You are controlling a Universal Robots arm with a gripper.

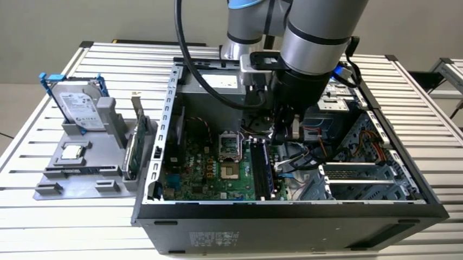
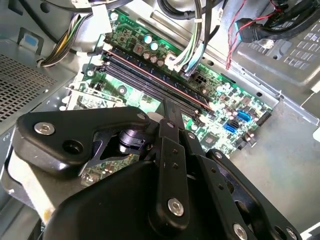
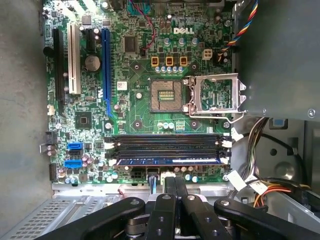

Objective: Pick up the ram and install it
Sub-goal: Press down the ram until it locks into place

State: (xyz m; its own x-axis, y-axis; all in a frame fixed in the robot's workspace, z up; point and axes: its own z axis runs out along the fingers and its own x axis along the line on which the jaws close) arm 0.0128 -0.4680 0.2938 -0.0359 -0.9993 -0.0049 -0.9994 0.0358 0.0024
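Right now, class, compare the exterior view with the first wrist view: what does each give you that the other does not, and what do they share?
Exterior view: the robot arm reaching down into the open computer case. Beside the case on the slatted table, a grey stand holds a hard drive and a green expansion card.
First wrist view: a straight-down look at the blue data ports and the blue expansion slot.
Shared: the motherboard, the empty processor socket and the ram lying along the memory slots.
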